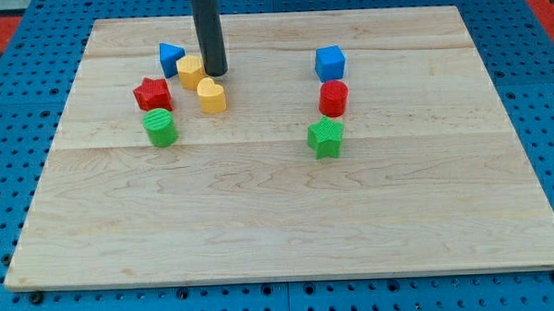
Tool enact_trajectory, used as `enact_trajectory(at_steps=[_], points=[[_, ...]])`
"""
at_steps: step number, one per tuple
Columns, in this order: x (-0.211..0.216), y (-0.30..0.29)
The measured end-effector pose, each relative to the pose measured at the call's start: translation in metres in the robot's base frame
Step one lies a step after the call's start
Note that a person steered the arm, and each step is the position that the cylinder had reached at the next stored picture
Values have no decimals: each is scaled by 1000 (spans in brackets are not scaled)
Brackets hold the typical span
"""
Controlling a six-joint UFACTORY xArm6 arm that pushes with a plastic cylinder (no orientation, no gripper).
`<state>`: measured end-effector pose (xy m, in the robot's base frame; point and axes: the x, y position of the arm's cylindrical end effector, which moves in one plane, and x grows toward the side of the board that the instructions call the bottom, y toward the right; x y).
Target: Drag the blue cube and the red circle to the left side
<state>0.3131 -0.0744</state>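
Note:
The blue cube (pixel 330 62) sits on the wooden board at the upper right of centre. The red circle (pixel 333 98), a short red cylinder, stands just below it, close but apart. My tip (pixel 216 73) is far to their left, in the upper left part of the board. It stands right beside a yellow block (pixel 191 72) and just above a yellow heart (pixel 212 96).
A green star (pixel 325 137) lies just below the red circle. On the left are a blue triangle (pixel 170 58), a red star (pixel 152 93) and a green cylinder (pixel 161 128). The board (pixel 288 220) rests on a blue pegboard surface.

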Motion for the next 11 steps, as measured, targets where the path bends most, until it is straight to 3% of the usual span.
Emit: enact_trajectory(at_steps=[1, 3, 4, 5, 10, 11], points=[[0, 50], [-48, 126], [-33, 192], [-16, 219], [-3, 98], [6, 166]])
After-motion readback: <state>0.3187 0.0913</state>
